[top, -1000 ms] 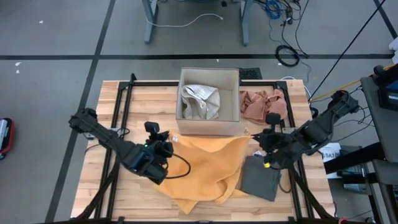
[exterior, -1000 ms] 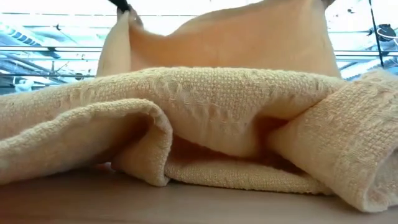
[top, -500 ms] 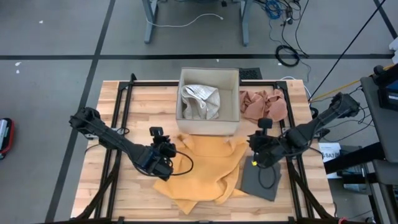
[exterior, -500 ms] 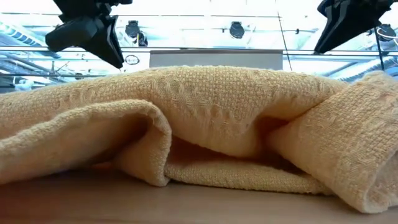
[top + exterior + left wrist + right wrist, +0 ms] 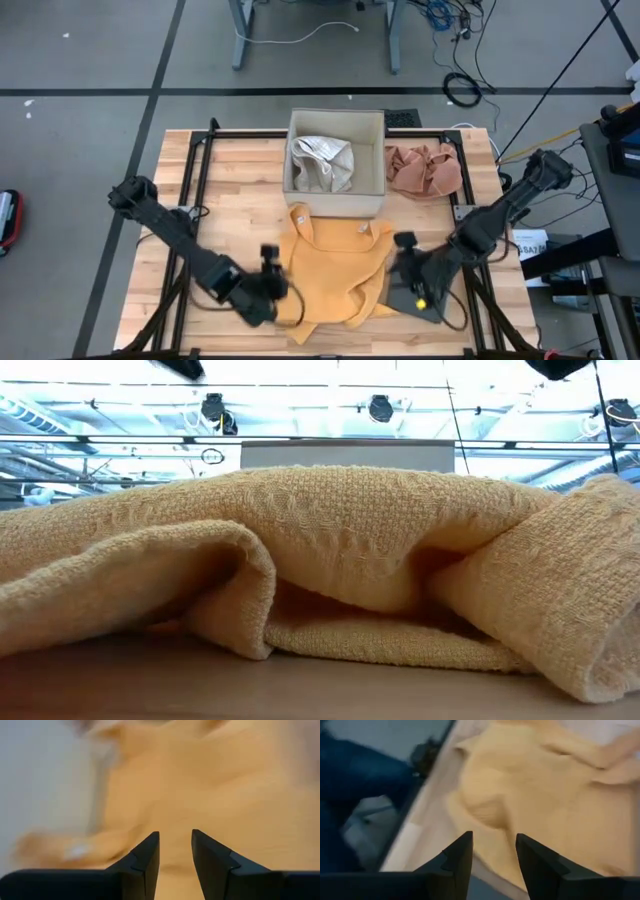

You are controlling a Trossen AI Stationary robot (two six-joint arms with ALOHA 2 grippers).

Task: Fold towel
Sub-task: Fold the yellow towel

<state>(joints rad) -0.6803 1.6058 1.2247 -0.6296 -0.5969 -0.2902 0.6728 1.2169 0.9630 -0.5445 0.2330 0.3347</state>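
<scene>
The yellow towel (image 5: 335, 265) is seen lying rumpled on the wooden table (image 5: 240, 180), just in front of the cardboard box (image 5: 336, 150). The left gripper (image 5: 175, 851) is held over its left edge, fingers apart and empty. The right gripper (image 5: 492, 852) is held at its right side, fingers likewise apart and empty.
</scene>
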